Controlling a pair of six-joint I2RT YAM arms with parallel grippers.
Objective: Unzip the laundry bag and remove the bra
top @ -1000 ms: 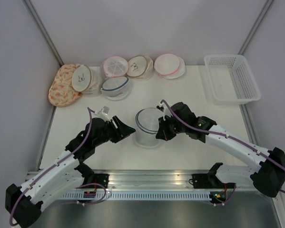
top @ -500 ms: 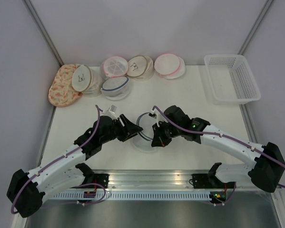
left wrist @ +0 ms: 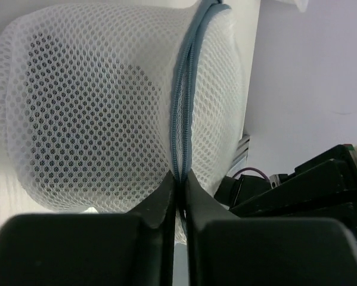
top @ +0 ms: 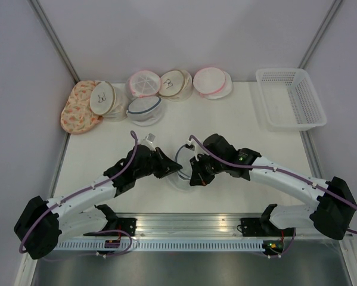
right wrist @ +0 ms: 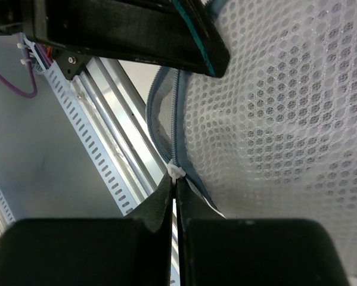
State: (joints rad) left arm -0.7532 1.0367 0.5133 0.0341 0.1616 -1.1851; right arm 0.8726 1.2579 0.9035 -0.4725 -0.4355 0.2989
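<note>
The laundry bag (top: 179, 162), white mesh with a grey-blue zipper rim, stands tipped on its side at the table's middle between both grippers. My left gripper (top: 173, 168) is shut on the zipper rim (left wrist: 181, 119) at the bag's left; its fingertips pinch the tape in the left wrist view (left wrist: 179, 180). From the right, my right gripper (top: 193, 173) is shut on the small white zipper pull (right wrist: 175, 171) at the end of the zipper. The bra is hidden; only a dim dark patch (left wrist: 77, 101) shows through the mesh.
Along the back lie pink-rimmed bags (top: 143, 82) (top: 212, 81), beige-rimmed bags with a bra drawing (top: 102, 97) (top: 173, 83), another grey-blue-rimmed bag (top: 145, 109) and a floral one (top: 75, 110). A white basket (top: 290, 98) stands back right. A metal rail (top: 184, 226) runs along the near edge.
My left arm has reached right to the bag and its jaws have closed on the zipper rim. The right gripper has shifted left and nearer, and the bag now stands tipped.
</note>
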